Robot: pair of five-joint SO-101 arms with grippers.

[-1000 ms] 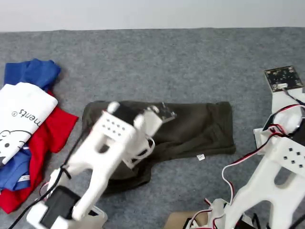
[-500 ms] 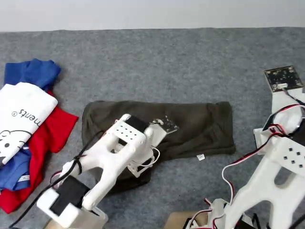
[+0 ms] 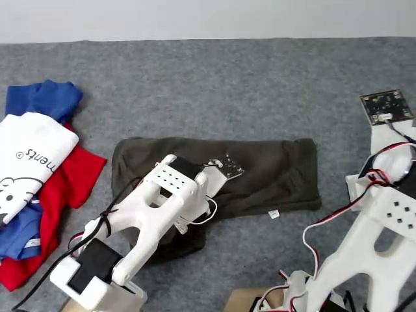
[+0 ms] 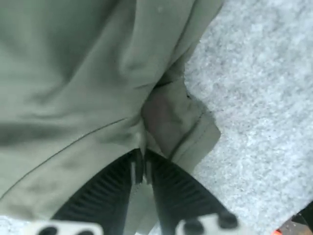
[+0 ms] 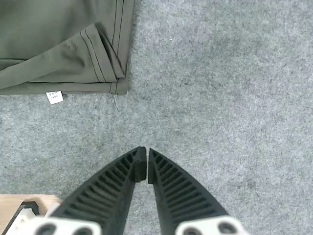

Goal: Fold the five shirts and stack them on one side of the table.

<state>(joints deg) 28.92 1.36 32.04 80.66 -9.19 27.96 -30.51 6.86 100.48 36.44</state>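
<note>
Left wrist view: my left hand [image 4: 141, 164] pinches the shirt [image 4: 73, 73] by its edge, probably for folding, while my right hand [image 5: 146, 164] hangs pressed together over the bench [image 5: 230, 73].

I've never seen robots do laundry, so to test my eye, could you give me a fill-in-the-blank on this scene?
The olive shirt is pinched by the left gripper, whose jaws are ___.
The right gripper, over the bare table, holds ___.
The white shirt lies on ___ of the red shirt and blue shirt.
Missing: shut, nothing, top.
</note>
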